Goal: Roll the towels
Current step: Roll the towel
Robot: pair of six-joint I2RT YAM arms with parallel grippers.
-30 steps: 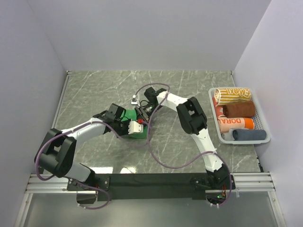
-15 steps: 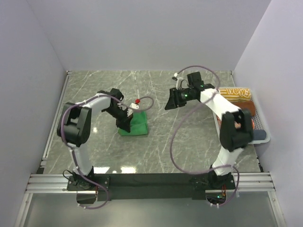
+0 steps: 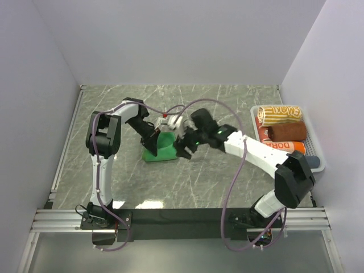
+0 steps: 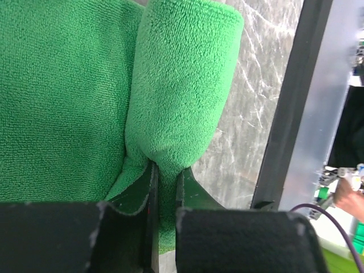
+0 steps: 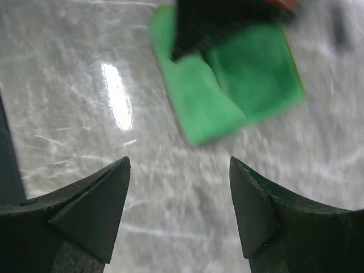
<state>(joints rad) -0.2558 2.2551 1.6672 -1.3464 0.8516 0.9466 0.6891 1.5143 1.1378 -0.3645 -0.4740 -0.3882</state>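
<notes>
The bright green towel [image 3: 162, 147] lies on the marble table left of centre, partly rolled. My left gripper [image 3: 152, 136] is shut on its rolled fold; in the left wrist view the roll [image 4: 182, 85] rises from between the fingers [image 4: 139, 193]. My right gripper [image 3: 183, 149] is open and empty, just right of the towel; in its wrist view the towel [image 5: 222, 85] lies ahead of the spread fingertips [image 5: 114, 182]. The other towels sit rolled in the white basket [image 3: 318, 168]: yellow-striped [image 3: 278, 112], brown [image 3: 287, 132], orange-lettered [image 3: 282, 149], blue-grey [image 3: 300, 162].
Grey walls close in the table on the left, back and right. A black rail [image 3: 182, 217] with the arm bases runs along the near edge. Purple cables loop over both arms.
My right arm has swung from the back right toward the towel and now hovers just right of it. My left gripper has stayed on the towel's left edge.
</notes>
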